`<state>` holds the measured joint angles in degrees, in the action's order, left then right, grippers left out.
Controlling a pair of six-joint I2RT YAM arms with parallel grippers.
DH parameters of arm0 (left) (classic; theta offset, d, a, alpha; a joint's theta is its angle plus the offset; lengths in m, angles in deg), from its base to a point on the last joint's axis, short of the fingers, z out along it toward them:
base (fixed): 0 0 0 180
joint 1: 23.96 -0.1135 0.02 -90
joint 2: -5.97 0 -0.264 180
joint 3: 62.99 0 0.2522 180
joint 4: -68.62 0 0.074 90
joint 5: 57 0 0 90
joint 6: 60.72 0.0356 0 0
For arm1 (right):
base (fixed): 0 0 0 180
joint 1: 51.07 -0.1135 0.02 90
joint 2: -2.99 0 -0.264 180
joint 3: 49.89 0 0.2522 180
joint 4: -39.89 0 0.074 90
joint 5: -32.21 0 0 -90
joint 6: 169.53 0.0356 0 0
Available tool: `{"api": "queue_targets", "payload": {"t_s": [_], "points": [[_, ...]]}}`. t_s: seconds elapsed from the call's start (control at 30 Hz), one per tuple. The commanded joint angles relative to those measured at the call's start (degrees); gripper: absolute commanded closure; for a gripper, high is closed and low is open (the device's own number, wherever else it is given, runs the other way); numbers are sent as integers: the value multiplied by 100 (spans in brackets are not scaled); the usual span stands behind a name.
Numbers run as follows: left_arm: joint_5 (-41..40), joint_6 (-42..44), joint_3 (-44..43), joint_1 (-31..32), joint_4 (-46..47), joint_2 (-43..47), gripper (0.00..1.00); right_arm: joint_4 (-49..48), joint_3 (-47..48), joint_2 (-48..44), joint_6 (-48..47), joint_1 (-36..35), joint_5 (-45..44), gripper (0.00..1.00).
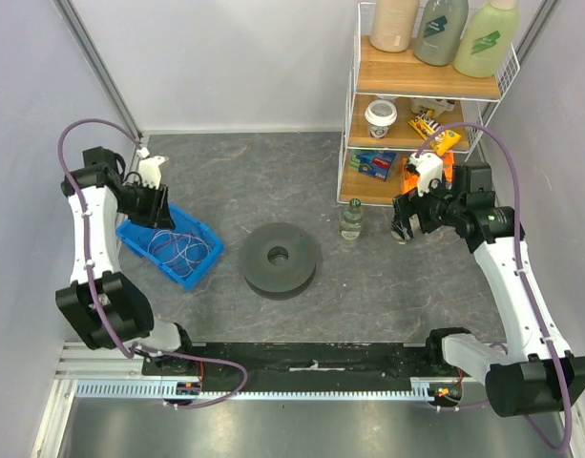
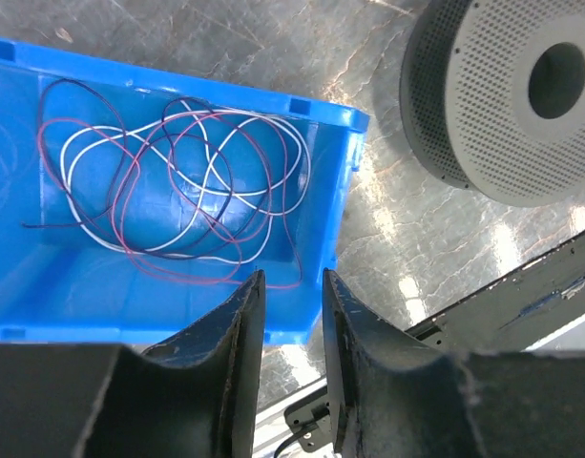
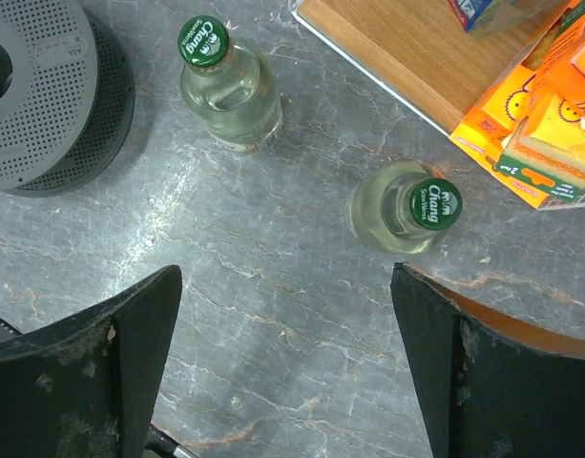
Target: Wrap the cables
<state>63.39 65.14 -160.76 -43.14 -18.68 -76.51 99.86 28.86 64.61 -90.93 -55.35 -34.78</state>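
Observation:
The cables [image 2: 177, 181] are thin pink, white and dark wires lying in loose loops on the floor of a blue bin [image 2: 44, 296]. From above, the cables [image 1: 177, 252] show in the same bin [image 1: 204, 250] at the left of the table. My left gripper [image 2: 292, 281] hangs over the bin's near wall, its jaws a narrow gap apart with nothing between them. In the top view this left gripper [image 1: 160, 208] sits above the bin's back end. My right gripper [image 3: 285, 277] stands wide open and holds nothing above the grey tabletop. That right gripper [image 1: 404, 229] is by the shelf.
A dark grey perforated spool [image 1: 280, 260] lies mid-table, also seen as the spool [image 2: 521, 95] right of the bin. Two green-capped bottles [image 3: 225, 86] [image 3: 407, 205] stand near my right gripper. A wire shelf [image 1: 421, 76] with bottles, a cup and snack packs stands at back right.

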Motion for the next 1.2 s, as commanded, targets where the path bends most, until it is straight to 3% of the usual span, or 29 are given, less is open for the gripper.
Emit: {"api": "queue_targets", "payload": {"t_s": [0.0, 0.43, 0.63, 1.17], "points": [[-305, 36, 349, -24, 717, -400, 63, -245, -83, 139, 76, 14, 213, 2], [-929, -255, 1448, -16, 2607, -1086, 68, -332, -215, 289, 112, 14, 301, 2], [-833, -193, 1475, -24, 2914, -1367, 73, -350, -259, 368, 120, 14, 257, 2], [-965, 290, 1967, -42, 3433, -1587, 70, -447, -408, 394, 103, 14, 55, 2]]}}
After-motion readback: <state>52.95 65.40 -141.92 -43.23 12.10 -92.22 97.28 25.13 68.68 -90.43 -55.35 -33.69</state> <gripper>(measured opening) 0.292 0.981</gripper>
